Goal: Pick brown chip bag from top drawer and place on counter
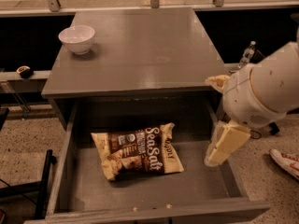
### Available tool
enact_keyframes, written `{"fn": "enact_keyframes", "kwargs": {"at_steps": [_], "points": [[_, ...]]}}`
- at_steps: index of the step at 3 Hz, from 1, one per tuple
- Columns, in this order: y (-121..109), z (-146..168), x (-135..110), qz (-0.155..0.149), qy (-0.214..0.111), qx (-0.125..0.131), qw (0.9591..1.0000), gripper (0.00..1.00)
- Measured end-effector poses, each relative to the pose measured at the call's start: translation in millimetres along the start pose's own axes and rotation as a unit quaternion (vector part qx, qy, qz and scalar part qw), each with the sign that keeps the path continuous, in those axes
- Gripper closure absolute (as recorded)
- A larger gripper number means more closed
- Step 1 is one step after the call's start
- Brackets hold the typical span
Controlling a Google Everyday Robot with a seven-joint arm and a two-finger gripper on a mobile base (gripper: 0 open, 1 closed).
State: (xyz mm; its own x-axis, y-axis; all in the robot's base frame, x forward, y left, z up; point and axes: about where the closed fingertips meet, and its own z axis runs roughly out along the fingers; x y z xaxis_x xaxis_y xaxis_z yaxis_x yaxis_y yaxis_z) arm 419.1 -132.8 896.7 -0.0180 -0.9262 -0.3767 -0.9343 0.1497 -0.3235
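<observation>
My gripper [222,147] hangs at the right wall of the open top drawer [69,171], pointing down. It is open. The brown chip bag [138,150] lies flat on the drawer floor, left of my gripper and apart from it. A white bowl [76,38] stands far left on the counter [149,55].

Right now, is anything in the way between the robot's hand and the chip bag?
Nothing visible. The gripper hangs at the right side of the open drawer, and only bare drawer floor lies between it and the chip bag.
</observation>
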Motion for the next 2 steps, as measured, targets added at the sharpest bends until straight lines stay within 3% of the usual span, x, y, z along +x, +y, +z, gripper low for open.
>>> {"fn": "enact_keyframes", "kwargs": {"at_steps": [1, 2], "points": [[-12.0, 0.4, -4.8, -0.001, -0.013, 0.028, 0.9995, 0.00], [7.9, 56.7, -25.5, -0.013, -0.051, -0.030, 0.9981, 0.00]]}}
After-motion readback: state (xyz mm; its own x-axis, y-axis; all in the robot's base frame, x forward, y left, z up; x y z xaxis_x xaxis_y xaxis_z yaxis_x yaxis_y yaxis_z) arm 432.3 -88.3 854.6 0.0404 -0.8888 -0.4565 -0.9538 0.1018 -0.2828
